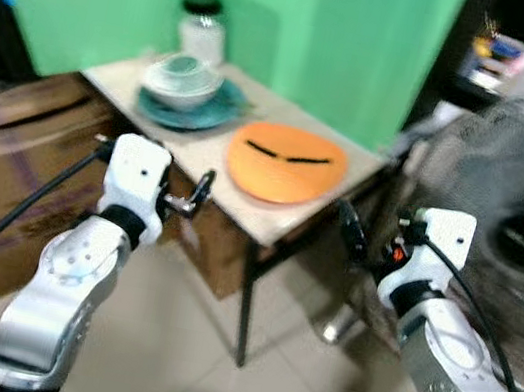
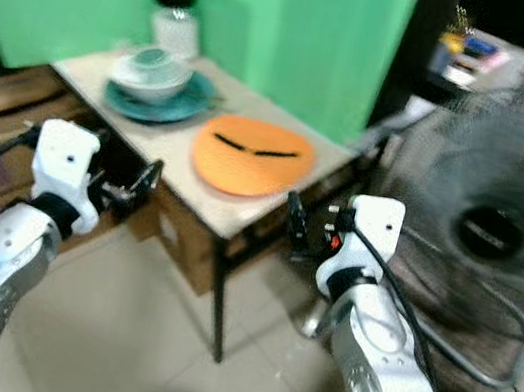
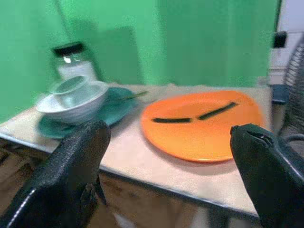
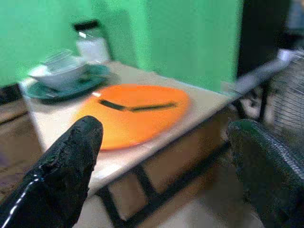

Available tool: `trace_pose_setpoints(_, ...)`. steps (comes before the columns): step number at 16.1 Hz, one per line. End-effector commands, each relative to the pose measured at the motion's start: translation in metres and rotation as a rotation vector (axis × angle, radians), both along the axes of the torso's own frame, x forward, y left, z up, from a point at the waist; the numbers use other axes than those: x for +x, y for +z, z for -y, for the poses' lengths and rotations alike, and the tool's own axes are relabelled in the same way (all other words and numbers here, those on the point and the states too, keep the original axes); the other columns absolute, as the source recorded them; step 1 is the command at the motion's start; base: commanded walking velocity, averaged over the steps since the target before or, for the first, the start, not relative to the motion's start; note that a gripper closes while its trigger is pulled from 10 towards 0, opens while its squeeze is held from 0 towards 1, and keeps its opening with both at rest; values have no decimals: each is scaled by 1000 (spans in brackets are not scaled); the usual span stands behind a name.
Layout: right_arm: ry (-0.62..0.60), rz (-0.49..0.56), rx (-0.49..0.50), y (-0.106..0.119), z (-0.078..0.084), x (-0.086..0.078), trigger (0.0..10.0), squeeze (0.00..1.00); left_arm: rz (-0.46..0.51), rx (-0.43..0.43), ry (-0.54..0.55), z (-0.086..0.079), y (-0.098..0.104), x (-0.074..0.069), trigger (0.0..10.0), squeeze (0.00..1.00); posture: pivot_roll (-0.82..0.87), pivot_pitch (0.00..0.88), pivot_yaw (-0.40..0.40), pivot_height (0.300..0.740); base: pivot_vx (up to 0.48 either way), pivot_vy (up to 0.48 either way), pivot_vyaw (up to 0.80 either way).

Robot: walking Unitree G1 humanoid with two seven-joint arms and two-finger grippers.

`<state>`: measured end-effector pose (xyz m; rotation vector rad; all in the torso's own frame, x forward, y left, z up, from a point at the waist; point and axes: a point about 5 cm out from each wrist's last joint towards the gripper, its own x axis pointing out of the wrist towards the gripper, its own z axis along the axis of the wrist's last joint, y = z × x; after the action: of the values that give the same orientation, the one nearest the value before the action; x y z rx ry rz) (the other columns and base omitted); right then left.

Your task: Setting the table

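Both pincers, left pincer (image 1: 193, 196) and right pincer (image 1: 355, 235), hang spread and empty just short of the table (image 1: 211, 152), apparently lined up to reach the orange plate (image 1: 285, 163) carrying two dark utensils (image 1: 287, 156).

One small table (image 1: 317, 201); on it, two plates: 1 orange plate (image 1: 285, 164) toward the front-right edge, 1 teal plate (image 1: 188, 109) nr the back-left corner; two dark sticks (image 1: 287, 155) on the orange plate (end to end, prob. chopsticks, too blurred to be sure); one white bowl (image 1: 179, 82) on the teal plate w/ one smaller bowl (image 1: 178, 67) nested inside; one glass jar (image 1: 202, 28) w/ black lid at the back corner; one standing fan (image 1: 517, 216) right of the table; one cardboard box (image 1: 4, 161) to its left.
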<state>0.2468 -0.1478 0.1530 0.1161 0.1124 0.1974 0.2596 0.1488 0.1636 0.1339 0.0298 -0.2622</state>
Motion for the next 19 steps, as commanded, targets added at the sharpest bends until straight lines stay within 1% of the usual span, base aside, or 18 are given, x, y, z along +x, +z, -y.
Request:
trace_pose_setpoints(1, 5, 13, 5, 4, -1, 1, 10000, 0, 15, 21, 5, -4, 4, 0, 10000, 0, 145, 0, 59, 740, 315, 0, 0)
trace_pose_setpoints(13, 4, 10, 19, 3, -1, 1, 10000, 0, 13, 20, -1, -4, 3, -1, 10000, 0, 145, 0, 58, 740, 315, 0, 0)
trace_pose_setpoints(17, 16, 3, 6, 3, -3, 0, 10000, 0, 13, 21, -3, -4, 3, -1, 10000, 0, 144, 0, 59, 740, 316, 0, 0)
trace_pose_setpoints(19, 17, -4, -3, 2, -2, 1, 10000, 0, 12, 21, -5, -4, 3, -1, 10000, 0, 143, 0, 59, 740, 315, 0, 606)
